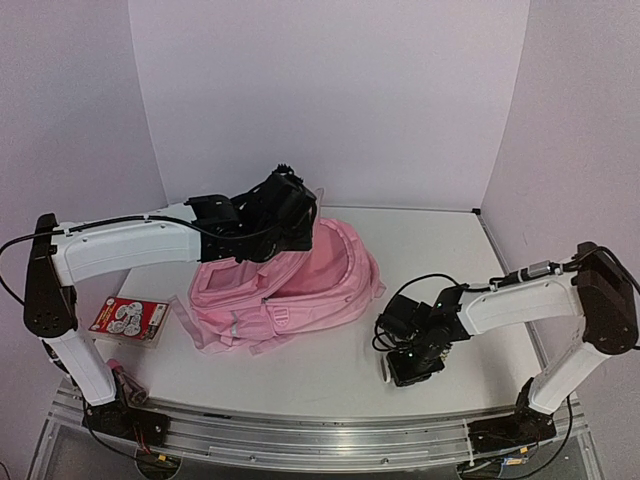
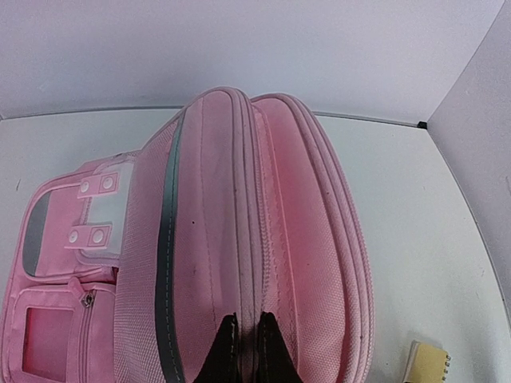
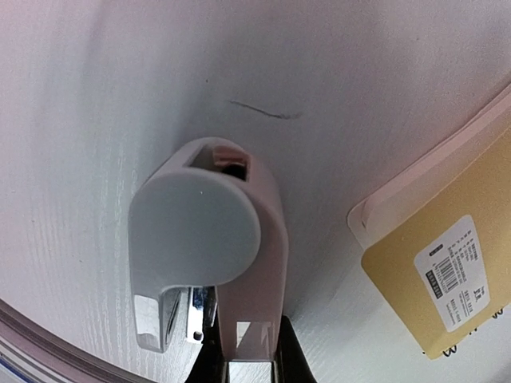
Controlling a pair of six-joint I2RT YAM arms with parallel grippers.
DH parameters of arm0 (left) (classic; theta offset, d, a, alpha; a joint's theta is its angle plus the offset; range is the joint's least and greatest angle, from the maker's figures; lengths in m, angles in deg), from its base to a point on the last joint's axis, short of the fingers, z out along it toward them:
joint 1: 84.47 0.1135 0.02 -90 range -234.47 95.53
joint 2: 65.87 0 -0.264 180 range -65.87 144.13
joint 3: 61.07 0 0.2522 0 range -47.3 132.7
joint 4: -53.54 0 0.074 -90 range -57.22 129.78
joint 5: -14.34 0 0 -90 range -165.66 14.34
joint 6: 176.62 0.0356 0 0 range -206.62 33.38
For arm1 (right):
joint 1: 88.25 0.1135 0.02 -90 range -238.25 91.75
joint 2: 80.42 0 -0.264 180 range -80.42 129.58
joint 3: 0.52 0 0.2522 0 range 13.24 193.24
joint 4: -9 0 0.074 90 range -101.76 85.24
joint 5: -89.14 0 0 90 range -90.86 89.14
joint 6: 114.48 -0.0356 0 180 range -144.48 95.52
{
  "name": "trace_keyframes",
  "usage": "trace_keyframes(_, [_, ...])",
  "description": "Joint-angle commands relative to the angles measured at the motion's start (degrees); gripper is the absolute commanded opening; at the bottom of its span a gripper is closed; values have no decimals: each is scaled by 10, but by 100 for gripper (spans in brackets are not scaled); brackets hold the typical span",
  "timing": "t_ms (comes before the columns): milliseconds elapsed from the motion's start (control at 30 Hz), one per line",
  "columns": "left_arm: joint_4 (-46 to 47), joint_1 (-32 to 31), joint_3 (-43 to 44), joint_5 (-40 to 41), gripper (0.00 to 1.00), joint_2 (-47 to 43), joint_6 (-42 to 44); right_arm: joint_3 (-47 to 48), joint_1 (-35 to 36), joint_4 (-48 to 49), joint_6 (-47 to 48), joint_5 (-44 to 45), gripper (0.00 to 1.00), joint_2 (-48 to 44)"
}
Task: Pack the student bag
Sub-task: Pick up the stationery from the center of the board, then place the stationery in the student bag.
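The student bag (image 1: 300, 285) is a big light-pink backpack lying mid-table; its top with the zip seams fills the left wrist view (image 2: 303, 239). My left gripper (image 1: 285, 215) (image 2: 247, 323) sits at the bag's far top and is shut, pinching a ridge of pink fabric along the zip seam. My right gripper (image 1: 410, 365) (image 3: 247, 355) is low over the table right of the bag. Its black fingers (image 3: 291, 355) press both sides of a small stapler-like tool (image 3: 247, 239) with a pale-pink body and a round grey cap, which rests on the table.
A yellow spiral-bound notebook (image 3: 447, 263) (image 2: 427, 363) lies just right of the tool. A red-and-white packet (image 1: 128, 318) lies at the table's left, with a small pink item (image 1: 118, 372) near the left arm's base. White walls enclose the table.
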Motion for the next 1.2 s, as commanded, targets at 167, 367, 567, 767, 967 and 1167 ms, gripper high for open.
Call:
trace_keyframes(167, [56, 5, -10, 32, 0, -58, 8, 87, 1, 2, 90, 57, 0, -129])
trace_keyframes(367, [68, 8, -18, 23, 0, -62, 5, 259, -30, 6, 145, 50, 0, -27])
trace_keyframes(567, [106, 10, -36, 8, 0, -69, -10, 420, -100, 27, 140, -57, 0, 144])
trace_keyframes(767, [121, 12, -56, -1, 0, -82, -28, 628, -107, 48, 108, -217, 2, 327])
trace_keyframes(967, [120, 12, -63, 2, 0, -85, -30, 554, -114, 53, 104, -183, 56, 272])
trace_keyframes(1167, [107, 16, -71, 12, 0, -83, -37, 345, -143, 49, 132, -86, 80, 70])
